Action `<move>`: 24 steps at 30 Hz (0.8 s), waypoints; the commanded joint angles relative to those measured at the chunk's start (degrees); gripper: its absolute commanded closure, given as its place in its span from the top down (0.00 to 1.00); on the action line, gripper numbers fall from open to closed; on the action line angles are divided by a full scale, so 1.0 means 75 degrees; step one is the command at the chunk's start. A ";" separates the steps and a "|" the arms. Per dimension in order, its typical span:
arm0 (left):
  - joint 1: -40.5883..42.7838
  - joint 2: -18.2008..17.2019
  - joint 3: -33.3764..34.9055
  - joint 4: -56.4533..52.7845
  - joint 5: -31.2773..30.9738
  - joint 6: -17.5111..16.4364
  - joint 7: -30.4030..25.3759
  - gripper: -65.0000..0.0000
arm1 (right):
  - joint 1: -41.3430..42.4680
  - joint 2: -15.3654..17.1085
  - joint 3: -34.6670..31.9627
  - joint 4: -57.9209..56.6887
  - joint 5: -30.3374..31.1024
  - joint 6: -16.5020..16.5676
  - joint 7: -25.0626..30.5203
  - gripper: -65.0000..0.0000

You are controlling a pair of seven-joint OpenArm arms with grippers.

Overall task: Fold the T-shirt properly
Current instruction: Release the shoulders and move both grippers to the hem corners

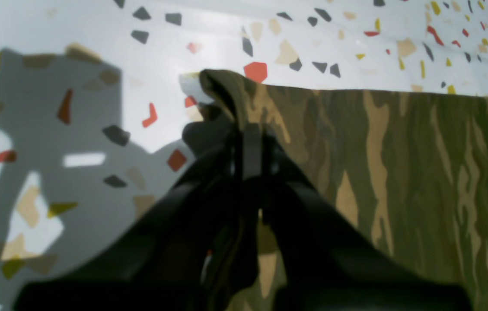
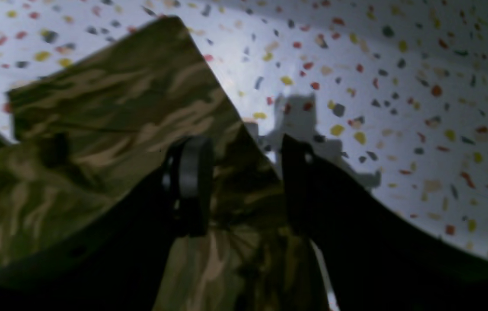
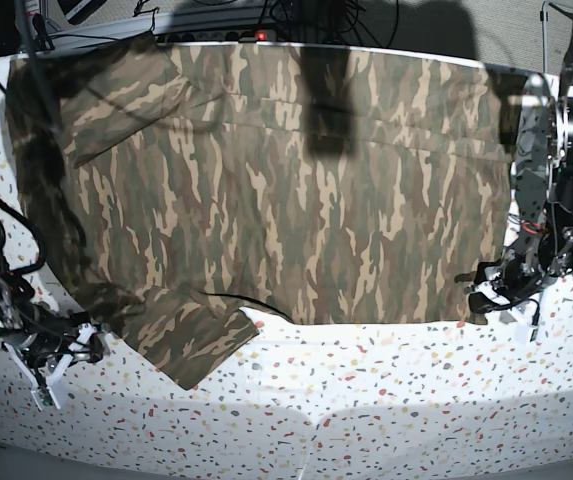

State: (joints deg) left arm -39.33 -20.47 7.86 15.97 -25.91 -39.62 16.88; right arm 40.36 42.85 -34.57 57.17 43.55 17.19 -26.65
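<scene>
Speckled terrazzo desk (image 3: 366, 400) fills the foreground of the room, bare along its near edge, with the two arms working at either end of it. At one near corner the left end effector (image 1: 248, 129) is clenched on a bunched hem corner of the T-shirt (image 3: 286, 180), the cloth puckered up between its black fingers. At the opposite near corner the right end effector (image 2: 235, 181) stands released, its fingers parted astride the edge of a sleeve and gripping nothing. Beyond them the camouflage shirt lies spread nearly flat across most of the desk, one sleeve angled toward the front, the far edge reaching the back where cables run. By the look of things, folding is only starting: one corner secured, the other not yet taken. The next move likely calls for the right arm to close on its cloth edge before both lift together, keeping the fabric taut to avoid a skewed fold.
</scene>
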 commanded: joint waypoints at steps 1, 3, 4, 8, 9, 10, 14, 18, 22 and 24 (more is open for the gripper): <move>-0.0087 0.0000 0.0015 0.0012 0.0166 -0.0051 0.0245 0.00 | 0.0536 -0.0003 -0.0154 -0.0169 0.0012 0.0058 0.0189 0.41; -0.0090 0.0017 0.0015 0.0012 0.0169 -0.0051 0.0198 0.00 | 0.1090 -0.0254 -0.0755 -0.0842 -0.0044 0.0058 0.0187 0.41; -0.0090 0.0026 0.0015 0.0012 0.0192 -0.0051 0.0192 0.00 | 0.1364 -0.0408 -0.1075 -0.1201 -0.0137 0.0058 0.0184 0.41; -0.0067 0.0082 0.0015 0.0012 0.0187 -0.0051 0.0146 0.00 | 0.2343 -0.1128 -0.2285 -0.2702 -0.0204 0.0055 0.0119 0.41; -0.0058 0.0082 0.0015 0.0012 0.0187 -0.0051 0.0149 0.00 | 0.2527 -0.1317 -0.2538 -0.3077 -0.0204 0.0058 0.0096 0.41; -0.0044 0.0082 0.0015 0.0012 0.0178 -0.0051 0.0146 0.00 | 0.2669 -0.1480 -0.2754 -0.3462 -0.0207 0.0055 0.0096 0.41; 0.0044 0.0085 0.0015 0.0012 0.0160 -0.0051 0.0137 0.00 | 0.3048 -0.1982 -0.3378 -0.4890 -0.0175 0.0064 0.0251 0.41; 0.0061 0.0117 0.0015 0.0012 0.0160 -0.0051 0.0131 0.00 | 0.3121 -0.2145 -0.3552 -0.5817 -0.0149 0.0501 0.0533 0.41; 0.0061 0.0125 0.0015 0.0012 0.0163 -0.0051 -0.0082 0.00 | 0.3104 -0.2218 -0.3552 -0.6289 -0.0163 0.0807 0.0562 0.41; 0.0061 0.0122 0.0015 0.0012 0.0166 -0.0051 -0.0087 0.00 | 0.3101 -0.2244 -0.3552 -0.6403 -0.0154 0.0903 0.0557 0.41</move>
State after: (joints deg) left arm -38.22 -19.66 7.86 16.01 -26.41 -39.64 13.65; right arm 60.99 25.69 -61.30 8.91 42.15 23.94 -23.42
